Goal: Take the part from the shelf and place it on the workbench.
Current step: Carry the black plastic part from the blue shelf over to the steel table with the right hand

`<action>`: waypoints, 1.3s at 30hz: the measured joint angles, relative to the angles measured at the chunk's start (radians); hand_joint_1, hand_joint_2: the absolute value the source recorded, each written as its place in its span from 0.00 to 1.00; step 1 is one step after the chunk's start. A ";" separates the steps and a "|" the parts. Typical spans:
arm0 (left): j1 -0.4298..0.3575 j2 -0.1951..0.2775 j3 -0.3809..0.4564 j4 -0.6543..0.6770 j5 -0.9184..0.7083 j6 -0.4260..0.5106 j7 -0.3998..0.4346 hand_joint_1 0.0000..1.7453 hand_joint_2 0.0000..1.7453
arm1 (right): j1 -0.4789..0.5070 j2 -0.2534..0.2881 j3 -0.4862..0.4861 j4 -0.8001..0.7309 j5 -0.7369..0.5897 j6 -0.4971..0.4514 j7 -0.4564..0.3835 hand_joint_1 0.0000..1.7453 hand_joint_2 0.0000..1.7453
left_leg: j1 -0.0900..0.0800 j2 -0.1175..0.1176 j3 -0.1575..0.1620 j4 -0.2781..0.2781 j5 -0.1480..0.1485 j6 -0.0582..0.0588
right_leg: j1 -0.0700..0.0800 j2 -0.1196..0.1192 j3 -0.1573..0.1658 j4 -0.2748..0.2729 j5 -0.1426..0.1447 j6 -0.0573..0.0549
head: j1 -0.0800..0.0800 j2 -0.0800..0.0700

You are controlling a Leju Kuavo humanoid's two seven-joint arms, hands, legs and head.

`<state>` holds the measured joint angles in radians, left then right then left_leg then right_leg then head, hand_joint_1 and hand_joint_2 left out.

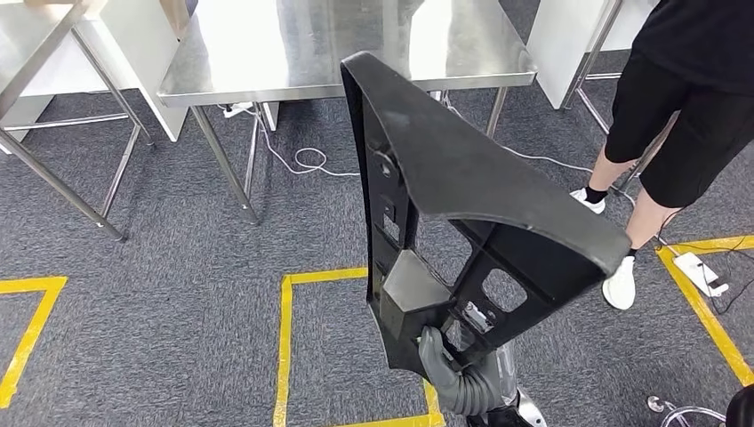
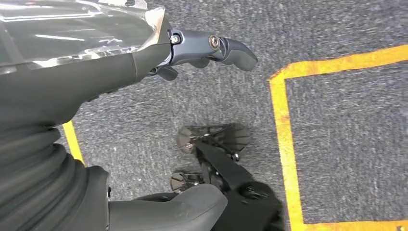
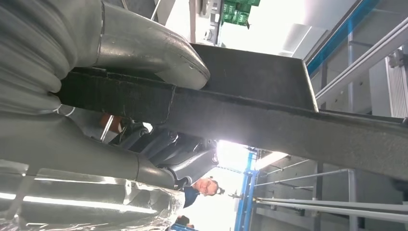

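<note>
Black moulded plastic part (image 1: 462, 191) stands upright, gripped at its base by the right hand (image 1: 437, 353); left hand (image 2: 211, 48) hangs free. Keep it upright towards the steel workbench (image 1: 293, 53) ahead.

The right hand (image 1: 442, 354) is grey, with a thick rounded thumb and a ribbed, bellows-like grey cover at the wrist; below it the forearm is polished silver. Close up, the right hand (image 3: 144, 62) shows a smooth matte grey thumb with faint scuffs, darker linked fingers (image 3: 183, 154), and crinkled clear film over the silver arm shell. The left hand (image 2: 211, 48) has dark blue-grey fingers with round metal pivot screws, a light grey thumb (image 2: 178, 209), the same ribbed grey cover and film-wrapped silver casing. Dark parts below it, perhaps the robot's feet, are too blurred to tell.
</note>
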<state>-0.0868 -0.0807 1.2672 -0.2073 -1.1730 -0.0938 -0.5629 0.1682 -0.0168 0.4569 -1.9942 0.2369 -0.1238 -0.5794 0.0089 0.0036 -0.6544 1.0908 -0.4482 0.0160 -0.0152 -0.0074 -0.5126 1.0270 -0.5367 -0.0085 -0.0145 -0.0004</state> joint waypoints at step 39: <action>-0.003 0.012 -0.004 0.000 -0.001 -0.011 -0.012 0.00 1.00 | -0.047 0.008 0.000 0.003 0.002 -0.005 0.029 1.00 1.00 | -0.024 -0.019 0.068 -0.067 -0.016 0.068 | 0.007 0.007 -0.057 0.186 -0.075 0.024 | 0.011 0.000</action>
<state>-0.0895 -0.0686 1.2634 -0.2075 -1.1744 -0.1047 -0.5749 0.1211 -0.0083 0.4564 -1.9910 0.2388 -0.1284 -0.5507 -0.0154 -0.0157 -0.5869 1.0234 -0.4641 0.0839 -0.0080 0.0000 -0.5700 1.2132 -0.6118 0.0155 -0.0030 -0.0004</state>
